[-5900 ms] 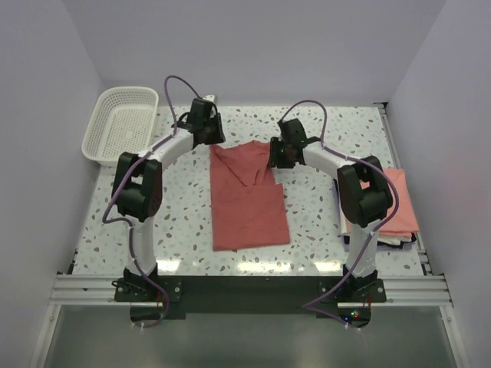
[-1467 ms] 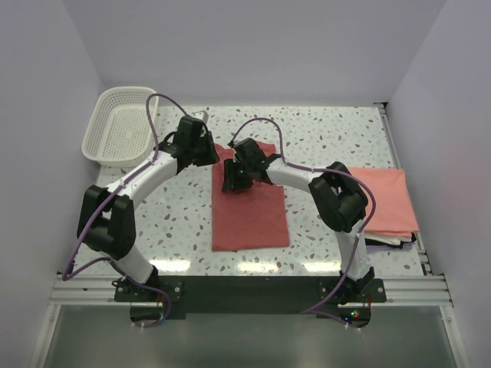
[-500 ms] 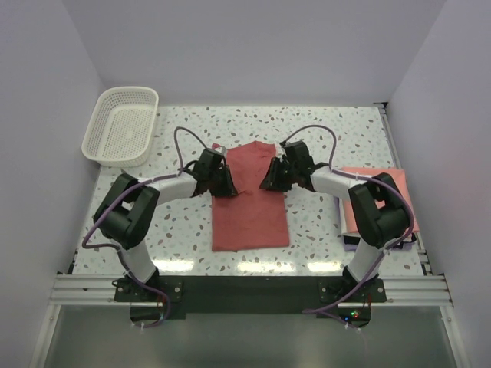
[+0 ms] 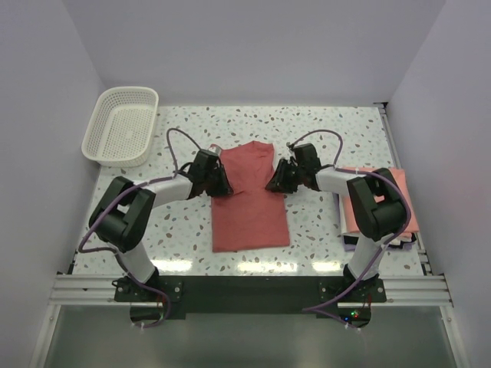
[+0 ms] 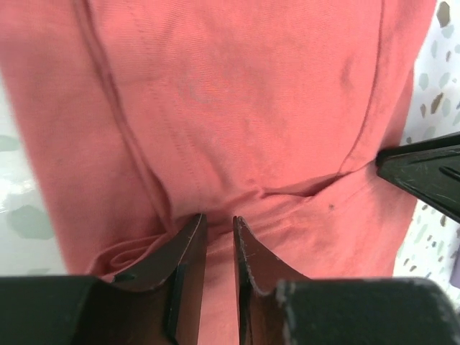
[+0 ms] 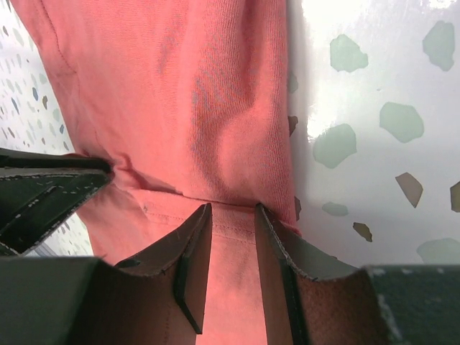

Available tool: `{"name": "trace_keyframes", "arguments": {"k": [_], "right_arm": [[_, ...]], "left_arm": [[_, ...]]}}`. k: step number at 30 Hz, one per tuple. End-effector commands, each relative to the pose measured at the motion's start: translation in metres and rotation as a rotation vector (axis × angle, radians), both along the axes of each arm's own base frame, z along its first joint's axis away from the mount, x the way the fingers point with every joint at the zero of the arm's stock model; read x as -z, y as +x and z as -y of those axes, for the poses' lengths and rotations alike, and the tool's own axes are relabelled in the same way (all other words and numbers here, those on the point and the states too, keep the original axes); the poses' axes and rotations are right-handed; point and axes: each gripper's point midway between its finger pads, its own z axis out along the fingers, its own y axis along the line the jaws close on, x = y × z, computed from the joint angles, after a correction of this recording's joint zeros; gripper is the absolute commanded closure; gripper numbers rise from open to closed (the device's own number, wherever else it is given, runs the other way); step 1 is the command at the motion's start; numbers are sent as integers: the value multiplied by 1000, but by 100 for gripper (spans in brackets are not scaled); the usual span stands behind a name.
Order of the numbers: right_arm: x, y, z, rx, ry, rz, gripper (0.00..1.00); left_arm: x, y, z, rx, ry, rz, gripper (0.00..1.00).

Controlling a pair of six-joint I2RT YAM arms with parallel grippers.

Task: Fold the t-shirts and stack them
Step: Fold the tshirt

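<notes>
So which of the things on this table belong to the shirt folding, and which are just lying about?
Job: red t-shirt, folded salmon t-shirts at right, left gripper and right gripper at the red shirt's sides.
Lying about: white basket, far left corner.

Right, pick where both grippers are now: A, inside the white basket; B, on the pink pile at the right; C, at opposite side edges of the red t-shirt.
C: the left gripper and right gripper are each at a side edge of the red t-shirt.
</notes>
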Motion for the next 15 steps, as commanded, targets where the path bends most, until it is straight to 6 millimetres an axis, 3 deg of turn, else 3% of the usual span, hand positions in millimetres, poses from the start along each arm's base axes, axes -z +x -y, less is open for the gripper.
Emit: {"name": "trace_keyframes", "arguments": {"k": [1,6,9,10,15], "right_arm": [[-1,2,11,5,-38,8,65],[-35,1,17,17,-18,61,64],[-52,-1,24,34,-24,91,63],[-65,0,24,38,-18,119,63],[-78,-7,28,52,-6,145,62]], "left_arm": [[-31,19,-19,-28,63,97,73],[-72,24,-24,-39,36,168,68],[-84,19,-25,-36,16,189,65],[-87,16,-26,-39,10,194,65],[-71,8,-36,-73,39,166,65]]}}
